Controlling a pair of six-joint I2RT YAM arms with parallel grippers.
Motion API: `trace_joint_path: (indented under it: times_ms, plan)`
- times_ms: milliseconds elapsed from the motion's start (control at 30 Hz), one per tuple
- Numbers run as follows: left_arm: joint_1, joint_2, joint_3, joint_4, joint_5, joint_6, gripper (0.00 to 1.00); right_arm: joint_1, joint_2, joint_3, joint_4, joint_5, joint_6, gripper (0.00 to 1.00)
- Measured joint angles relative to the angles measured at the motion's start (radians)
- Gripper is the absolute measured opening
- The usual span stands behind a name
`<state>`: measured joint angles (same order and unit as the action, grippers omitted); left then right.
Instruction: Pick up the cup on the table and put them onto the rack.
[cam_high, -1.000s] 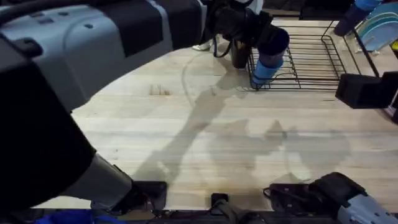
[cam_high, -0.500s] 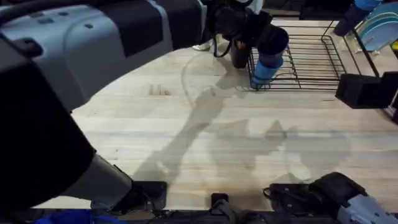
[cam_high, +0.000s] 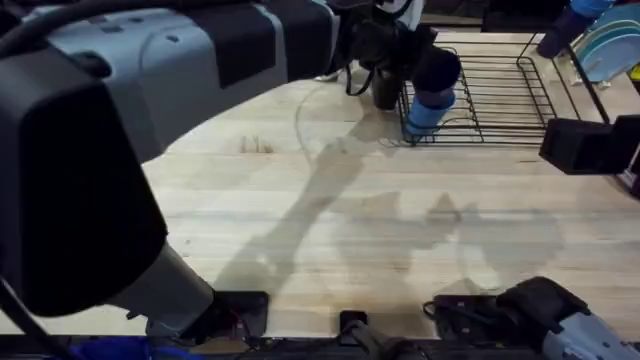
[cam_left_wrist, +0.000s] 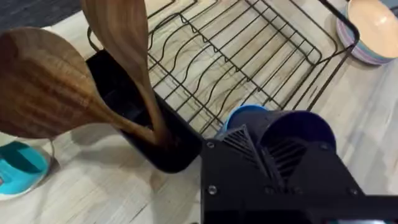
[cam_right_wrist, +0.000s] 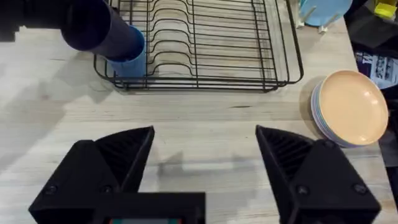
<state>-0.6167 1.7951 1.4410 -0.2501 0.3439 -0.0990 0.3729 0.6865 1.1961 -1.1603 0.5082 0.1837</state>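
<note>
Over the near-left corner of the rack (cam_high: 480, 90), as the overhead camera has it, your left gripper (cam_high: 415, 60) holds the cup (cam_high: 430, 95) tilted, down at the mouth of a paler blue cup on the wires; you have carried it there, and I judge that setting it down and letting go are what remain. Beside that same corner stands a dark utensil holder (cam_high: 385, 90). From the left wrist, black ribbed fingers (cam_left_wrist: 273, 155) clamp the cup (cam_left_wrist: 283, 127), smooth navy plastic, round and slightly tapered, just at the rack (cam_left_wrist: 249, 56) edge, thin black wire with curved plate dividers; two grained wooden spoons (cam_left_wrist: 68, 74) lean out of the glossy holder (cam_left_wrist: 146, 134) next to it. From the right wrist, your right gripper (cam_right_wrist: 205, 155) hangs spread and empty over pale wood well short of the rack (cam_right_wrist: 205, 43), with the cup (cam_right_wrist: 102, 31) at its corner and stacked cream plates (cam_right_wrist: 348, 109) off its far end.
</note>
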Motion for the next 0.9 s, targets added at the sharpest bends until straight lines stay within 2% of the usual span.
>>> trace_joint_path:
  times_ms: [800,900]
  plan:
    - [0.000,0.040,0.000,0.019,0.000,0.000,0.044,0.000,0.000,0.000,0.000,0.000,0.000,0.996]
    - [0.000,0.040,0.000,0.019,0.000,-0.002,0.091,0.000,0.000,0.000,0.000,0.000,0.000,0.996]
